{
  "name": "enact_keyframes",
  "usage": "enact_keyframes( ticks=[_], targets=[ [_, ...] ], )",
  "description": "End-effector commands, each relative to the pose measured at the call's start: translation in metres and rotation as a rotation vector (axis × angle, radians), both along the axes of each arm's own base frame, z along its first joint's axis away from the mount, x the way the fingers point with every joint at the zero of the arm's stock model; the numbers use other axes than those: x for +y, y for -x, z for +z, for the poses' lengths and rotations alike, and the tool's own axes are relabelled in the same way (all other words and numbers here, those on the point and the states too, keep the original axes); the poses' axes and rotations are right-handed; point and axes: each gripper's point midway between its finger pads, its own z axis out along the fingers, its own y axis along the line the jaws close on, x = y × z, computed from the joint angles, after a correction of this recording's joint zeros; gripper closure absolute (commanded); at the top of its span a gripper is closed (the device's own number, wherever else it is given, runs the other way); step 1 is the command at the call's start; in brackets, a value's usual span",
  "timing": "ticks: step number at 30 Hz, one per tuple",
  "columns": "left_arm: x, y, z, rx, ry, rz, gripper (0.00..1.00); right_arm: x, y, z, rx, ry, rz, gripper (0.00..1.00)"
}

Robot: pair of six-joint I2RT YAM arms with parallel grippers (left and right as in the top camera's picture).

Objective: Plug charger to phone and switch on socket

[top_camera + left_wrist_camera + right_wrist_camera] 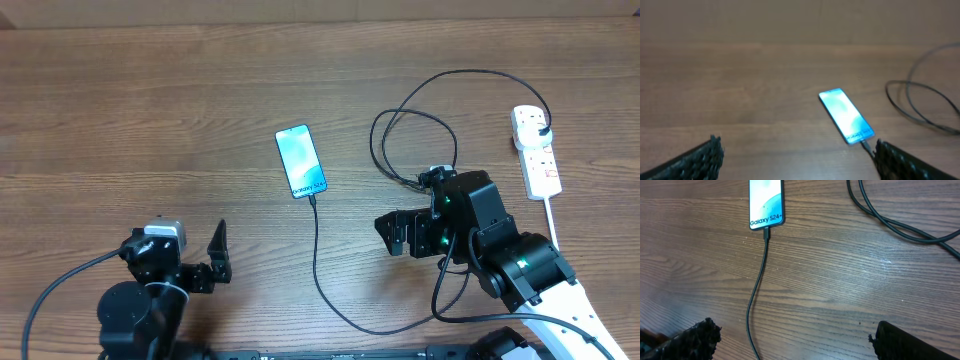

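Phone (301, 161): slim glossy slab, flat at mid-frame of the overhead view; long axis near vertical, top leaning left, port end toward the bottom edge.
Charger (316, 260): thin black cable, tip in the phone's lower end; it drops, curves right and loops up to the socket.
Socket (537, 150): white strip, upper right, lengthwise up-down, black plug in it.
Counter (120, 120): brown wood grain.
Left fingers (695, 162): spread wide, empty.
Right fingers (690, 340): spread wide, empty.
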Motion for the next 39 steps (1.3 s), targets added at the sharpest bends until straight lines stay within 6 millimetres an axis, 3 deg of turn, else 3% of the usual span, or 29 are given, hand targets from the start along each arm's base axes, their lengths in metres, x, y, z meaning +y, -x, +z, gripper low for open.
enact_keyframes(
  ticks=[1, 14, 21, 39],
  targets=[
    [-0.001, -0.007, -0.017, -0.036, -0.005, -0.018, 0.01, 0.001, 0.0, 0.001, -0.004, -0.007, 0.004, 0.0],
    [0.003, -0.024, -0.038, -0.26, 0.029, 0.016, 0.0, 0.001, 0.0, 0.001, -0.004, -0.007, 0.004, 0.0],
    [0.007, -0.034, -0.068, -0.248, 0.095, 0.049, 0.0, 0.001, 0.0, 0.001, -0.004, -0.007, 0.004, 0.0],
    [0.012, -0.034, -0.068, -0.248, 0.037, 0.071, 0.01, 0.001, 0.0, 0.001, -0.004, -0.007, 0.004, 0.0]
  ],
)
